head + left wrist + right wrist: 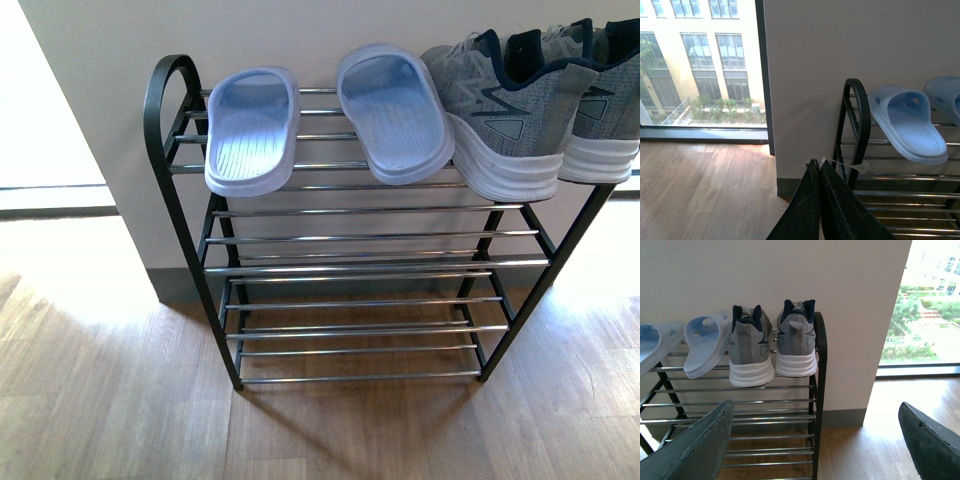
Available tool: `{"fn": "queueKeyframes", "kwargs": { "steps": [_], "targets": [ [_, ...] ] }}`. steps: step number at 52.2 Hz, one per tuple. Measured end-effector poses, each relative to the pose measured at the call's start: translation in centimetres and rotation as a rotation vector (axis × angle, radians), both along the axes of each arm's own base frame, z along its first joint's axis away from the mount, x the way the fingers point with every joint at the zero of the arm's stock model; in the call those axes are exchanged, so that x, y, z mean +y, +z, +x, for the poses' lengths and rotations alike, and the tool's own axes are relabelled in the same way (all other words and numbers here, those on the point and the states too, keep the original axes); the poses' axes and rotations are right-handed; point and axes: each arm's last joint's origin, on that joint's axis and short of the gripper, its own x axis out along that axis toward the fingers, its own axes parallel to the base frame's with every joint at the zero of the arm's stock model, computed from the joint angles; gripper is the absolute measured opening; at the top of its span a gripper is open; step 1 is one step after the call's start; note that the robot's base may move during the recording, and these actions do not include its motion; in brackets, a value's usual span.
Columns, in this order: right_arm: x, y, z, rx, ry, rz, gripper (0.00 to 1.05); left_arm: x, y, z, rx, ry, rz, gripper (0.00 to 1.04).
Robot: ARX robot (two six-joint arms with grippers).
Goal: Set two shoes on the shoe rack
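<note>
Shoe rack [190, 240]: low black metal frame with looped ends and thin silver rods in tiers; stands on the wood floor [110, 400] against a pale wall [300, 30].
Left sneaker [500, 115]: grey knit with navy collar and thick white sole; on the top tier at about 2 o'clock in the front view, heel facing out, sole overhanging the front rod.
Right sneaker [605, 110]: same make; just beside the first at about 3 o'clock, at the rack's right end, partly cut by the frame edge.
Left slide [252, 130]: pale blue rubber; top tier near the left looped end, at about 11 o'clock, open end overhanging the front rod.
Right slide [393, 115]: pale blue; top tier at about 12 o'clock, between the left slide and the sneakers.
Lower tiers: bare rods only.
Left tool [819, 167]: fingers pressed together, gripping nothing; near the rack's left looped end.
Right tool [815, 440]: fingers spread wide apart, gripping nothing; facing the sneaker heels, well apart from them.
Window [700, 60]: beside the wall.
</note>
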Motion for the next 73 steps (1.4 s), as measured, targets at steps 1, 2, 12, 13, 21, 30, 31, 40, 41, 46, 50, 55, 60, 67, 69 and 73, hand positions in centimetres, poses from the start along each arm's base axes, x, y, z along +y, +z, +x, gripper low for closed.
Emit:
{"fn": "queueKeyframes", "kwargs": {
  "steps": [1,2,12,13,21,30,31,40,41,46,50,55,60,67,69,73],
  "targets": [
    [0.0,0.0,0.0,0.0,0.0,0.0,0.96,0.0,0.0,-0.1,0.0,0.0,0.0,0.01],
    [0.0,0.0,0.0,0.0,0.0,0.0,0.96,0.0,0.0,-0.2,0.0,0.0,0.0,0.01],
    [0.0,0.0,0.0,0.0,0.0,0.0,0.96,0.0,-0.9,-0.9,-0.006,0.0,0.001,0.01],
    [0.0,0.0,0.0,0.0,0.0,0.0,0.96,0.0,-0.8,-1.0,-0.008,0.0,0.001,0.01],
    [0.0,0.0,0.0,0.0,0.0,0.0,0.96,0.0,-0.6,-1.6,-0.018,0.0,0.001,0.01],
    [0.0,0.0,0.0,0.0,0.0,0.0,0.96,0.0,-0.5,-2.1,-0.021,0.0,0.001,0.01],
    [0.0,0.0,0.0,0.0,0.0,0.0,0.96,0.0,-0.5,-2.2,-0.021,0.0,0.001,0.01],
    [0.0,0.0,0.0,0.0,0.0,0.0,0.96,0.0,-0.5,-2.6,-0.023,0.0,0.001,0.01],
    [0.0,0.0,0.0,0.0,0.0,0.0,0.96,0.0,-0.5,-2.7,-0.023,0.0,0.001,0.01],
    [0.0,0.0,0.0,0.0,0.0,0.0,0.96,0.0,-0.5,-2.9,-0.023,0.0,0.001,0.01],
    [0.0,0.0,0.0,0.0,0.0,0.0,0.96,0.0,-0.5,-3.0,-0.023,0.0,0.001,0.01],
    [0.0,0.0,0.0,0.0,0.0,0.0,0.96,0.0,-0.5,-3.2,-0.024,0.0,0.001,0.01],
    [0.0,0.0,0.0,0.0,0.0,0.0,0.96,0.0,-0.5,-3.4,-0.024,0.0,0.001,0.01],
    [0.0,0.0,0.0,0.0,0.0,0.0,0.96,0.0,-0.6,-3.8,-0.015,0.0,0.001,0.01],
    [0.0,0.0,0.0,0.0,0.0,0.0,0.96,0.0,-0.9,-4.2,0.01,0.0,0.001,0.01],
    [0.0,0.0,0.0,0.0,0.0,0.0,0.96,0.0,-0.9,-4.6,-0.009,0.0,0.001,0.01]
  ]
}}
